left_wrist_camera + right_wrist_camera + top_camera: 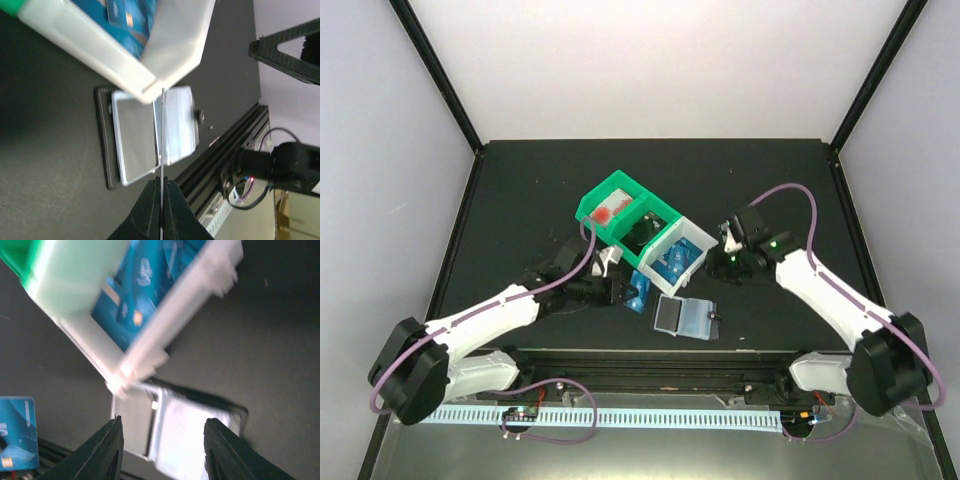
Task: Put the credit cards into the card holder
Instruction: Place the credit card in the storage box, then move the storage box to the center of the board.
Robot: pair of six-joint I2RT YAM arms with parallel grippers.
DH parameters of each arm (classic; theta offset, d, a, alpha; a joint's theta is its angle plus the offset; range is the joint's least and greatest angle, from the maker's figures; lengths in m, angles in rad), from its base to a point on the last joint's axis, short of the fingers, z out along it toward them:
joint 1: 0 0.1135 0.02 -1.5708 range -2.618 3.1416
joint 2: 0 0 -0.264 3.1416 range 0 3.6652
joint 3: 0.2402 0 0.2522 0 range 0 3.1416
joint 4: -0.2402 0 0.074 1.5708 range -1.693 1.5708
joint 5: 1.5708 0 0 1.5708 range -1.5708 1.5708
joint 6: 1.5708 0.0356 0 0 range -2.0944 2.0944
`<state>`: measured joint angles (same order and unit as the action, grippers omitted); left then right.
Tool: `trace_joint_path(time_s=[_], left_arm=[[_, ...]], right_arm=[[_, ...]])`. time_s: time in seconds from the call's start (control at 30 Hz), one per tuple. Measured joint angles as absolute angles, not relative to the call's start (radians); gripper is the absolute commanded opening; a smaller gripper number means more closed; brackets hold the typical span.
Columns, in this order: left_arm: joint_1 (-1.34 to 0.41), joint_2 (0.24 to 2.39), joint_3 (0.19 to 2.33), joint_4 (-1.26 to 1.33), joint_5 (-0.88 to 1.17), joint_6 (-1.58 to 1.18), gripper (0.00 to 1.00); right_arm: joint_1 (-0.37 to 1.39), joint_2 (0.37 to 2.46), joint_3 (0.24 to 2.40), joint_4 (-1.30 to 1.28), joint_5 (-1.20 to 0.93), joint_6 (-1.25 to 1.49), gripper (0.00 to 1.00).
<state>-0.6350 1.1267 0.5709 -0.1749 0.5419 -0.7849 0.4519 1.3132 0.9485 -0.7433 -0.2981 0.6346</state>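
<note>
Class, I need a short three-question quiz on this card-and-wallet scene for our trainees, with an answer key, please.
1. True or false: the black leather-like folding card holder lies unfolded.
2. The left gripper pinches: A a thin blue plastic credit card; B a coin; C nothing.
3. Fill in: the right gripper stands ___.
Key: 1 true; 2 A; 3 open.

A lab test cell; plain white walls, black frame struts, black tabletop.
</note>
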Motion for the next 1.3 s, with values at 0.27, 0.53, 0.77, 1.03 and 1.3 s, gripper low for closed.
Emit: trace_joint_path(time_s=[0.27, 0.53, 0.77, 1.03, 1.3], left_arm=[[-0.775, 1.224, 0.546, -0.134, 0.496, -0.803, 0.02], [-0.785, 1.264, 0.48, -0.112, 0.372, -0.877, 0.01], [-0.785, 1.229, 0.402, -0.072, 0.315, -0.904, 0.02], [-0.785, 1.188, 0.376, -0.036, 0.295, -0.913, 0.02], [-0.786, 1.162, 0.359, 0.014, 0.303, -0.921, 0.02]], right_arm=[[0.693, 1.098, 0.702, -0.796, -0.149, 0.731, 0.47], [0.892, 1.25, 0.708, -0.707, -0.065, 0.761, 0.47], [0.943, 1.464, 0.806, -0.549, 0.019, 0.758, 0.41], [0.943, 1.607, 0.888, -0.518, 0.152, 0.772, 0.32], [0.93, 1.688, 0.955, -0.55, 0.276, 0.825, 0.28]])
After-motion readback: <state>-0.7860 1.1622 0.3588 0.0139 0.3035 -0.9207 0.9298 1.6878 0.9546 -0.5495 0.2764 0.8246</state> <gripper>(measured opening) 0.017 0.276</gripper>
